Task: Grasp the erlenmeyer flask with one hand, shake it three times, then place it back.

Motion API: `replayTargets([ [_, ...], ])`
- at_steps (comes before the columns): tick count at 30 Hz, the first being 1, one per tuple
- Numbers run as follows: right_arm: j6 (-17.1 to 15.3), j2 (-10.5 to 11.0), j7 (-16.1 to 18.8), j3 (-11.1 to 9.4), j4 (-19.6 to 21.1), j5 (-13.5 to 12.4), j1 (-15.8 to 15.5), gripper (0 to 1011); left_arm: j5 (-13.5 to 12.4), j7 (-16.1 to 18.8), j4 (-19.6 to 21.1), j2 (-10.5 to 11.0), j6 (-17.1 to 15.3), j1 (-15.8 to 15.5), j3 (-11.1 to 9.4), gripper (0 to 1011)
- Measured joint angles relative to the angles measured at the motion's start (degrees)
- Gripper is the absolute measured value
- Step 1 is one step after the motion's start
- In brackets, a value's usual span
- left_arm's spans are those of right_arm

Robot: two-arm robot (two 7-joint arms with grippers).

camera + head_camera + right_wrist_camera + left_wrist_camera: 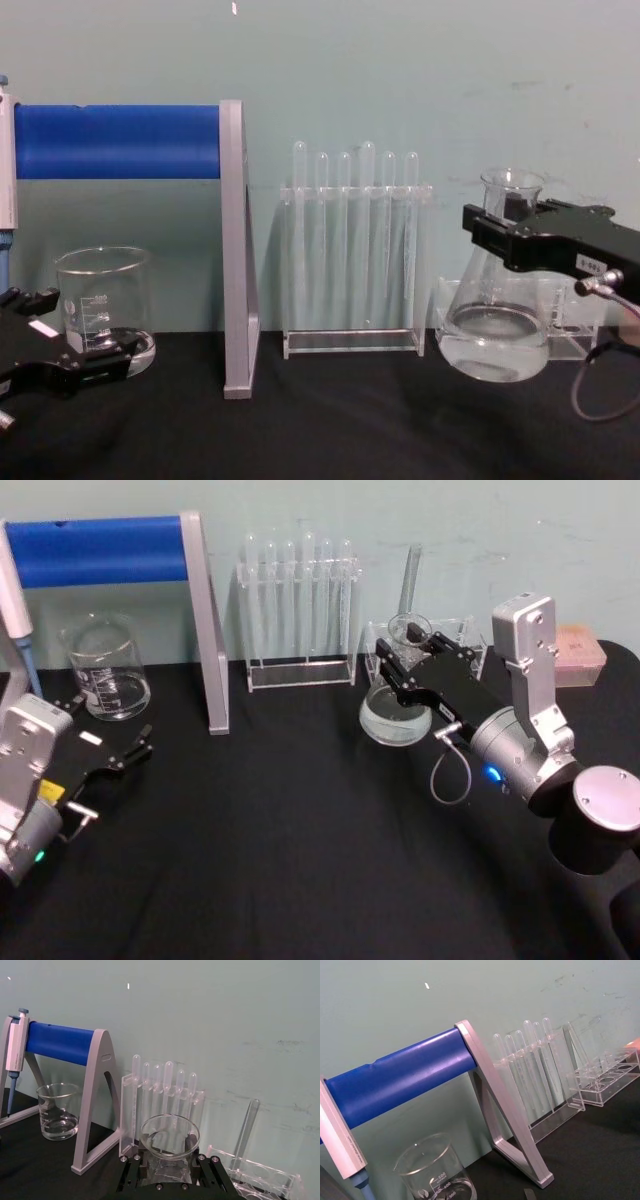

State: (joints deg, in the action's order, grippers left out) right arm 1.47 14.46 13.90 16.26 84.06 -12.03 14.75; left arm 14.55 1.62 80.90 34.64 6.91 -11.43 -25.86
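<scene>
Right tool [408,652] clenches the erlenmeyer flask [495,335] by its neck, clear of the bench [330,420]; set-down apparently remains. Left tool [112,742] idles, released.

Both arms match in finish. The right gripper [410,655] is black and two-fingered, with a small white label, visible screw heads, a silver-grey cylindrical wrist, a blue light and a thin looped grey cable. The left gripper [110,725] is black with a white label, silver wrist and green light.
</scene>
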Motion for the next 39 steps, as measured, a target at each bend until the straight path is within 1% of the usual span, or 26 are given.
replayTargets([
  [5, -0.2, -0.6, 1.0, 0.0, 0.2, 0.3, -0.2, 449, 0.0, 0.0, 0.0, 0.0, 0.0, 0.0, 0.0, 1001],
  [9, -0.5, -0.9, 2.4, 0.7, 0.7, 0.3, -0.5, 449, 0.0, 0.0, 0.0, 0.0, 0.0, 0.0, 0.0, 1001],
  [13, -0.8, -1.2, 4.0, 1.9, 1.6, -0.2, -0.9, 449, 0.0, 0.0, 0.0, 0.0, 0.0, 0.0, 0.0, 1001],
  [14, -1.0, -1.3, 4.7, 2.6, 1.9, -0.6, -1.1, 449, 0.0, 0.0, 0.0, 0.0, 0.0, 0.0, 0.0, 1001],
  [21, -1.4, -1.4, 7.4, 5.3, 3.7, -2.0, -1.8, 449, 0.0, 0.0, 0.0, 0.0, 0.0, 0.0, 0.0, 1001],
  [26, -1.7, -0.8, 9.2, 7.4, 4.9, -3.0, -2.4, 449, 0.0, 0.0, 0.0, 0.0, 0.0, 0.0, 0.0, 1001],
  [29, -1.7, -0.4, 9.9, 8.3, 5.4, -3.3, -2.6, 449, 0.0, 0.0, 0.0, 0.0, 0.0, 0.0, 0.0, 1001],
  [30, -1.7, -0.2, 10.3, 8.9, 5.7, -3.6, -2.7, 449, 0.0, 0.0, 0.0, 0.0, 0.0, 0.0, 0.0, 1001],
  [39, -1.7, 1.0, 11.5, 11.2, 6.7, -4.7, -2.9, 449, 0.0, 0.0, 0.0, 0.0, 0.0, 0.0, 0.0, 1001],
])
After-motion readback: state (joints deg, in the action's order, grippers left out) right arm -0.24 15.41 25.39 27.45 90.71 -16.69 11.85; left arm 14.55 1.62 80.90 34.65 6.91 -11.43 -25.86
